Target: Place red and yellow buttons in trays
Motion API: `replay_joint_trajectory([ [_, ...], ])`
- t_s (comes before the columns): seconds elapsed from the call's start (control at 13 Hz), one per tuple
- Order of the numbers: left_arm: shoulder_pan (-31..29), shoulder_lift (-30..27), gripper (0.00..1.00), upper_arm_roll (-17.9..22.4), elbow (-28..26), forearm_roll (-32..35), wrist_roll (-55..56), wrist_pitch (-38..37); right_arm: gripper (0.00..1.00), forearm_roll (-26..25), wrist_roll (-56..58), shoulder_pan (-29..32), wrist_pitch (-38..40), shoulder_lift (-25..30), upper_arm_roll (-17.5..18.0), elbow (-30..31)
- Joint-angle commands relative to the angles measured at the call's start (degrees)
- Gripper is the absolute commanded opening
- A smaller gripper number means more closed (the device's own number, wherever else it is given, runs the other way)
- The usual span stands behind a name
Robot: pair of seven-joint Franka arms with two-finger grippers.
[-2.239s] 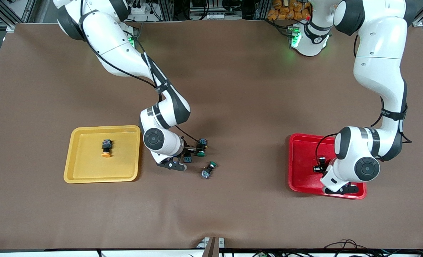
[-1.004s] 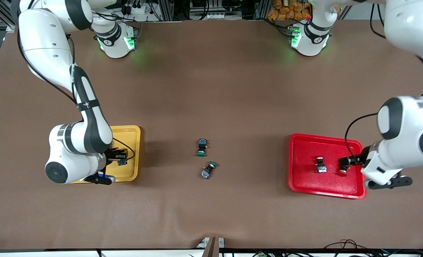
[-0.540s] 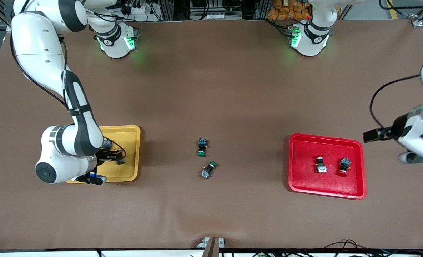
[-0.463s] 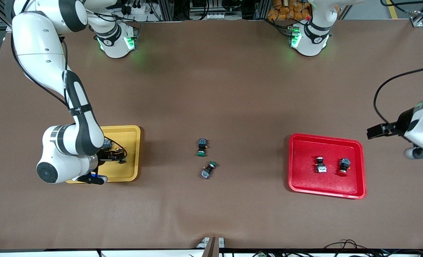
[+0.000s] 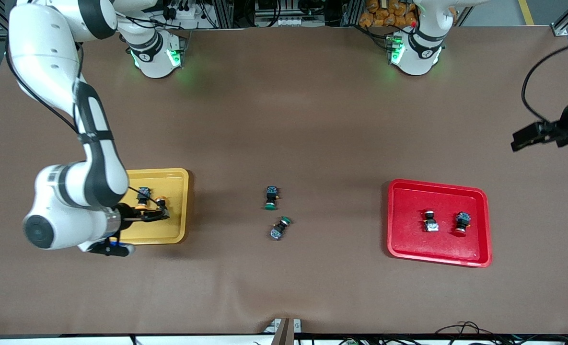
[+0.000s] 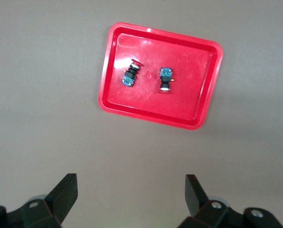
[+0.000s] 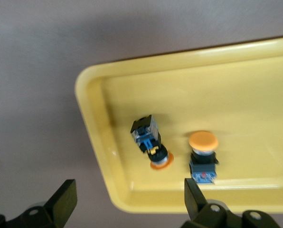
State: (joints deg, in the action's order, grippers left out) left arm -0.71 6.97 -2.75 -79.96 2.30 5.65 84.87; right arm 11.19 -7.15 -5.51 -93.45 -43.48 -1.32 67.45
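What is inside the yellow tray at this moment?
The yellow tray holds two orange-capped buttons, one on its side near the rim, the other beside it. In the front view the right arm covers part of the tray floor. The right claw hangs open above.

Brown table cover (image 5: 312, 120) (slightly wrinkled)

Occluded and cropped regions, dual-arm sorting scene.
The right arm covers part of the yellow tray (image 5: 176, 211); the left gripper (image 5: 533, 135) is cut off at the front view's edge.
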Motion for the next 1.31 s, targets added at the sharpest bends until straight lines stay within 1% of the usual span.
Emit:
replay_joint_trajectory([
  [0.0,1.7,-7.0,1.00,1.3,-5.9,-1.2,-1.3,-0.2,1.00,-0.9,0.4,0.9,4.7,1.4,0.0,-5.7],
  [0.08,2.5,-9.0,1.00,2.2,-7.4,-1.2,-2.6,-0.2,1.00,-2.5,0.4,0.9,5.6,4.6,0.0,-5.8],
  [0.23,2.7,-11.2,1.00,3.2,-9.1,-1.6,-4.7,-0.2,1.00,-7.8,0.5,0.4,7.7,9.7,0.2,-5.8],
  [0.31,4.0,-12.6,1.00,4.7,-9.9,-2.1,-4.9,-0.2,1.00,-8.3,0.5,0.6,10.0,11.6,0.4,-5.8],
  [0.39,6.1,-13.9,1.00,7.2,-11.3,-2.1,-4.9,-0.2,1.00,-8.4,0.5,0.7,12.1,14.0,0.4,-5.8],
  [0.46,6.4,-15.3,1.00,7.9,-12.7,-2.1,-5.4,-0.1,1.00,-8.6,0.5,0.6,14.1,17.5,0.4,-5.8],
  [0.54,6.2,-15.9,1.00,8.0,-13.4,-2.2,-6.1,0.0,1.00,-8.4,0.4,0.8,14.8,20.8,0.4,-5.0],
  [0.62,6.1,-15.9,1.00,8.1,-13.5,-2.2,-6.1,0.0,1.00,-8.6,0.5,1.0,15.2,22.2,0.2,-5.0],
  [0.69,6.0,-15.9,1.00,8.0,-13.5,-2.4,-6.1,0.1,1.00,-8.8,0.4,1.0,17.4,23.2,0.0,-5.2],
  [0.77,5.9,-15.9,1.00,8.0,-13.6,-2.4,-6.1,0.1,1.00,-11.0,0.3,0.5,20.7,25.4,0.0,-5.6],
  [0.85,5.7,-15.9,1.00,8.0,-13.4,-2.4,-6.1,0.1,1.00,-14.6,0.0,-0.1,22.0,26.9,0.5,-5.7],
  [0.93,5.7,-15.9,1.00,8.0,-13.2,-2.5,-6.1,0.1,1.00,-15.6,0.2,-1.0,22.7,30.1,0.6,-5.1],
  [1.0,5.7,-15.6,1.00,8.1,-13.1,-2.4,-6.1,0.1,1.00,-15.8,0.0,-1.1,23.9,33.3,0.6,-3.5],
  [1.08,5.6,-15.1,1.00,8.1,-12.8,-2.4,-6.1,0.3,1.00,-15.7,0.1,-1.1,23.2,35.7,0.5,0.2],
  [1.16,5.5,-14.5,1.00,8.1,-12.0,-2.5,-6.0,0.6,1.00,-15.6,0.0,-1.1,20.9,38.2,0.6,4.1],
  [1.24,5.5,-13.6,1.00,8.1,-11.1,-2.5,-5.9,0.6,1.00,-15.5,0.0,-1.1,17.0,41.2,0.6,9.7],
])
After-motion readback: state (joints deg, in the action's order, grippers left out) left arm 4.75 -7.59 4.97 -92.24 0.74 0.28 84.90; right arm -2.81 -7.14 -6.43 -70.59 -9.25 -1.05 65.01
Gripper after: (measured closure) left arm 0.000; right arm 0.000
